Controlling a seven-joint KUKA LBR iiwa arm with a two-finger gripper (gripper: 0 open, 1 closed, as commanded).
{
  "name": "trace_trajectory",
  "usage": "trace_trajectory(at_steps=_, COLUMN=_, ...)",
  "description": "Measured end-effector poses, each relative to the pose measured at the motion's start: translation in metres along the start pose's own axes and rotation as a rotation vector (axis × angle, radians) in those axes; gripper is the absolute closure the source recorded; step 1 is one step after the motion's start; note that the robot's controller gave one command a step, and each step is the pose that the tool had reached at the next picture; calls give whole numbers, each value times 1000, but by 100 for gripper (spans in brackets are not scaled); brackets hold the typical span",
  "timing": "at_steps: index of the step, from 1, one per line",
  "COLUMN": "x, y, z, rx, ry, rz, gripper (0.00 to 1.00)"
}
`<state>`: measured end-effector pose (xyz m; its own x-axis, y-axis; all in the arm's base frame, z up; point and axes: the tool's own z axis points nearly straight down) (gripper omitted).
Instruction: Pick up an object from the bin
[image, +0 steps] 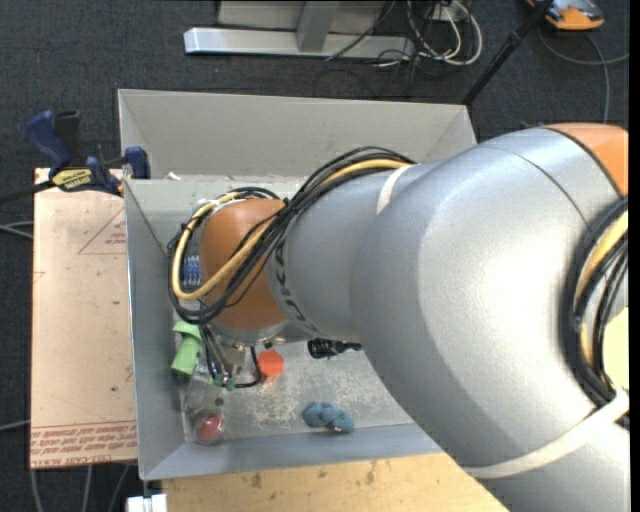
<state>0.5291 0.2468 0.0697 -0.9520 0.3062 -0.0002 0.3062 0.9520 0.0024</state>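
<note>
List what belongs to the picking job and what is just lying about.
Job: hand, low at the left of the grey bin; green piece and orange piece beside it.
Lying about: red round thing, blue lump, small black part.

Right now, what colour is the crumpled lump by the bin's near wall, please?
The crumpled lump is blue, clearest in the camera view.

much of the bin (150, 330) behind the arm (450, 300)

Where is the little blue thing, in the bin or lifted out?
In. The blue thing lies loose on the floor of the bin, by its near wall.
</note>
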Motion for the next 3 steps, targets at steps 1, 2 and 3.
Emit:
trace_trajectory(at_steps=1, x=-2, y=0, z=-2, rx=-1, ry=-3, rz=1, gripper=100)
trace_trajectory(at_steps=2, x=-2, y=0, z=-27, rx=-1, ry=-1, rz=2, gripper=100)
trace_trajectory(at_steps=3, x=-4, y=1, z=-61, rx=-2, ry=-2, rz=0, gripper=100)
